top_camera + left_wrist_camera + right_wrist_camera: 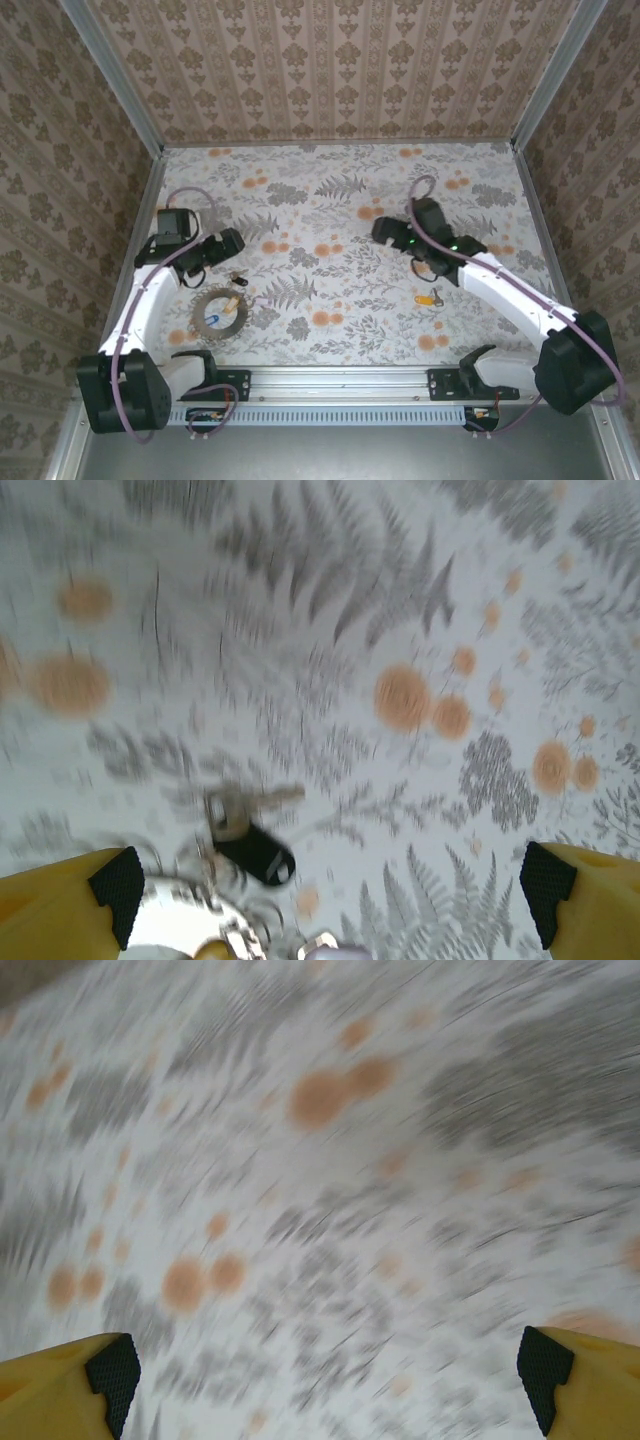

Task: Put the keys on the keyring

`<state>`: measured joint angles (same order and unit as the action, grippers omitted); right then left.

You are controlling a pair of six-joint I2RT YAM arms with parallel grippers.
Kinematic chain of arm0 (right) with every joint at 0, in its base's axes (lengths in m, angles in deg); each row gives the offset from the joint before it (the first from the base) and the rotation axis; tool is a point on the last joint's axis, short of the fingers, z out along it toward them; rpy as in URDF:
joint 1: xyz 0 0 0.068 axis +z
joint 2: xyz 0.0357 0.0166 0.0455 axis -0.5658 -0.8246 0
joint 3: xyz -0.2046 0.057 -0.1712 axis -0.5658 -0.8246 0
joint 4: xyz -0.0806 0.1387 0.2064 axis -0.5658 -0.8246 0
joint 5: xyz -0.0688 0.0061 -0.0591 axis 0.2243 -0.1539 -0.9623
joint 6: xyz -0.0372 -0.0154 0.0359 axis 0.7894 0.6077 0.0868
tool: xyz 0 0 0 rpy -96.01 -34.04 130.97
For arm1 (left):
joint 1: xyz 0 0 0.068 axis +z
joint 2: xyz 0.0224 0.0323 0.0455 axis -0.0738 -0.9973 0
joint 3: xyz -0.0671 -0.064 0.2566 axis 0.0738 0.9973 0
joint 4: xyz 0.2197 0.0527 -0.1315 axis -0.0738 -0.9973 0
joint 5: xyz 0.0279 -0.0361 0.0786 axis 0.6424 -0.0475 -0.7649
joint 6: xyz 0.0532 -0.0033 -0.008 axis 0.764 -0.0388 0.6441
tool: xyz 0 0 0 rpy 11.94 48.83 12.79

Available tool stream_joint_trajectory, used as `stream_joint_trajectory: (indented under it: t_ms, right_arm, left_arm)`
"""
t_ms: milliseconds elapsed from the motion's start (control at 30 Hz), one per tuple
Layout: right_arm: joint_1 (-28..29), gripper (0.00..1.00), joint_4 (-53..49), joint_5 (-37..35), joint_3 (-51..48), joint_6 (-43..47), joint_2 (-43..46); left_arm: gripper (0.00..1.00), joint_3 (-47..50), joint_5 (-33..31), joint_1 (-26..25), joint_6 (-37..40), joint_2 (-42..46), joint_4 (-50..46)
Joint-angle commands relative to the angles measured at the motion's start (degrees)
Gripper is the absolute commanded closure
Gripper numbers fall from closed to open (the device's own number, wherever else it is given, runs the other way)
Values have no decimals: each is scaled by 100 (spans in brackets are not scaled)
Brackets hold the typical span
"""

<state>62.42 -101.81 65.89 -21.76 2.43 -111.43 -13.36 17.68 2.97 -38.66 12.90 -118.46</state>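
Note:
A round white plate with a grey patterned rim lies at the table's left front with a yellow-headed piece (229, 303) resting on it. A black-headed key (236, 276) lies just beyond the plate. In the blurred left wrist view this black-headed key (256, 853) lies beside a plain metal key (236, 811), with the plate's edge (228, 917) at the bottom. My left gripper (232, 241) (333, 905) hovers open just behind these keys. A yellow-headed key (427, 298) lies right of centre. My right gripper (382, 229) (328, 1385) is open over bare tablecloth, behind that key.
The floral tablecloth (330, 200) covers the table, with patterned walls (330, 70) on three sides. A metal rail (340, 378) holding the arm bases runs along the near edge. Purple cables (180, 192) loop from both wrists.

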Motion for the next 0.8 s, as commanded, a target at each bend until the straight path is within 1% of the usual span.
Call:
stream_joint_trajectory:
  t_ms: [0,67,100,233,433,533,633,667,767]
  right_arm:
    - [449,0,-242,150,54,270,-169]
    - [584,0,-14,246,-110,124,-231]
    - [632,0,48,253,-159,50,-256]
    - [702,0,101,268,-150,-28,-252]
    - [701,0,-85,187,-157,115,-17]
    - [705,1,-236,28,-154,203,55]
    - [693,0,-410,-154,-97,268,168]
    - [685,0,-445,-214,-82,287,211]
    - [661,0,-546,-394,-41,305,317]
  left_arm:
    - [0,231,-244,-569,-1138,129,-841]
    - [0,279,-960,-1029,-1220,110,-857]
    - [0,296,-1098,-1148,-1313,-1,-858]
    - [0,474,-1111,-1379,-1905,-581,-667]
    - [0,376,-1577,-1923,-2567,-1236,-663]
    - [0,317,-1533,-2174,-2789,-1653,-546]
    - [0,264,-1296,-2449,-2914,-2006,-203]
    - [0,240,-1224,-2716,-2985,-2097,-38]
    - [0,-120,-1146,-3248,-3069,-2592,230]
